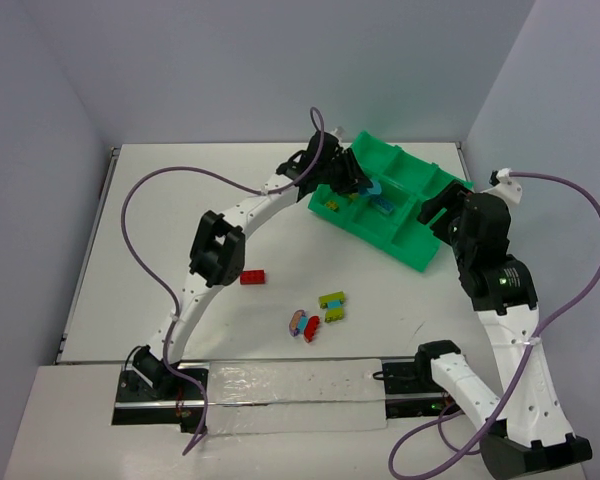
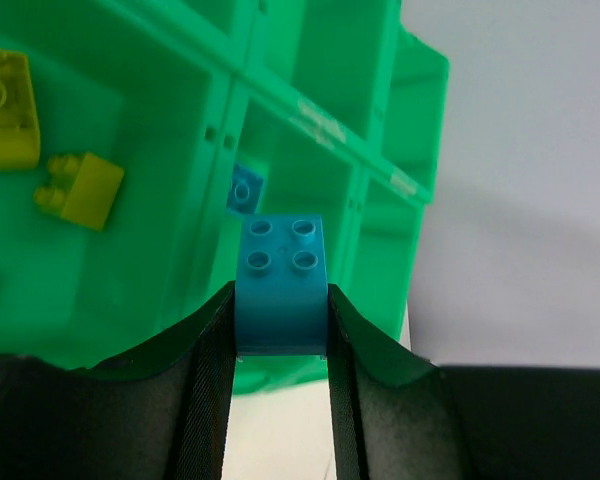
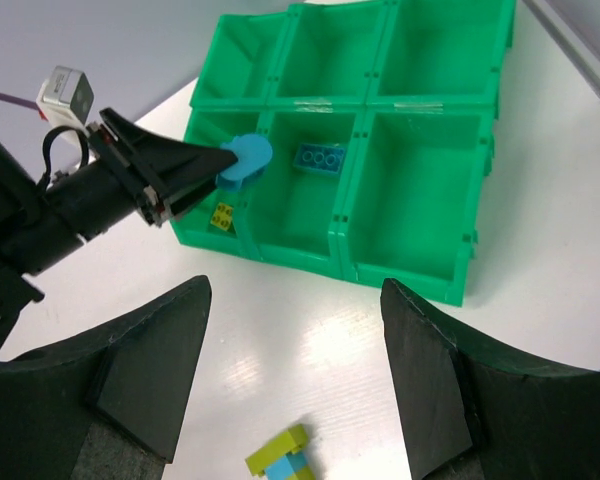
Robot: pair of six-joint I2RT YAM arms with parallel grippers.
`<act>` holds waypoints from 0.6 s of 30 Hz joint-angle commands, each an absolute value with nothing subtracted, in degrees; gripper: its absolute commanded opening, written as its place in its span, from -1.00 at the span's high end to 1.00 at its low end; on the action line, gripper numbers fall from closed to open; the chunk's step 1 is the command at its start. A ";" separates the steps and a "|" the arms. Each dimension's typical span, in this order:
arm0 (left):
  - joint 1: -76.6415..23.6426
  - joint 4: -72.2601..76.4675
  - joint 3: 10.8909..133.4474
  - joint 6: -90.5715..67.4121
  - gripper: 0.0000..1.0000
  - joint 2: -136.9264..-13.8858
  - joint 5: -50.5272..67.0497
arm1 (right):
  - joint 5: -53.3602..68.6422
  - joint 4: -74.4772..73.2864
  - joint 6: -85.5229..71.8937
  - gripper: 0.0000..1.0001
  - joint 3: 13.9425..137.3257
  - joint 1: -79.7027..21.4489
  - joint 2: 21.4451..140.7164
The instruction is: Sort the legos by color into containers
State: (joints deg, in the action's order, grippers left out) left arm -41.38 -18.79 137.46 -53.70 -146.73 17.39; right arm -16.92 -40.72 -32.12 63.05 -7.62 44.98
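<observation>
Close to the arms, some little bricks lie loose on the white table (image 1: 150,240). A red brick (image 1: 252,277) lies all by itself. To its right is a small bunch (image 1: 303,324) of pink, blue and red bricks. Just beside that is a yellow-green bunch (image 1: 332,305) with a bit of blue in it.

A little further back, the right gripper (image 3: 295,325) hangs over the table in front of the green tray (image 3: 410,285). Its two fingers are wide apart and hold nothing.

The tray sits on the far right part of the table, turned at a slant. It has square boxes in two rows with walls between them.

The left gripper (image 2: 280,315) reaches over the row of boxes nearer the arms. Its fingers are pressed tight on a blue brick (image 2: 282,270), one finger on each side. The brick's round bumps can be seen. It is up in the air, about over the wall where the left box and the middle box meet.

Another blue brick (image 3: 321,160) lies flat in the middle box. Yellow bricks (image 2: 80,188) lie in the left box.
</observation>
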 commanded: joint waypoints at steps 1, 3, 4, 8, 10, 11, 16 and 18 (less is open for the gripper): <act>-43.32 -11.29 142.55 -55.35 -0.01 -148.32 15.90 | -17.85 -44.28 -31.90 -0.52 65.74 -7.74 44.65; -43.54 -10.74 143.03 -55.84 -0.39 -148.74 16.24 | -17.55 -44.56 -31.79 -0.52 65.71 -7.82 44.42; -43.59 -10.49 143.08 -55.89 -0.53 -148.79 16.49 | -17.50 -44.56 -31.73 -0.52 65.66 -7.82 44.47; -43.59 -10.77 142.46 -55.10 -0.64 -147.06 17.27 | -16.87 -44.69 -31.82 -0.52 65.52 -7.82 44.78; -43.59 -11.07 141.40 -54.06 -0.64 -145.18 17.49 | -15.91 -44.38 -31.82 -0.52 65.38 -7.82 45.18; -43.51 -11.17 140.79 -53.87 -0.64 -144.20 17.67 | -15.56 -44.03 -31.82 -0.52 65.04 -7.82 45.35; -43.51 -13.57 131.68 -47.69 -0.59 -131.17 18.02 | -12.45 -42.83 -31.56 -0.52 63.31 -7.91 46.63; -43.51 -15.29 126.58 -44.71 -0.60 -125.44 15.68 | -10.98 -42.35 -31.47 -0.52 62.72 -8.44 47.27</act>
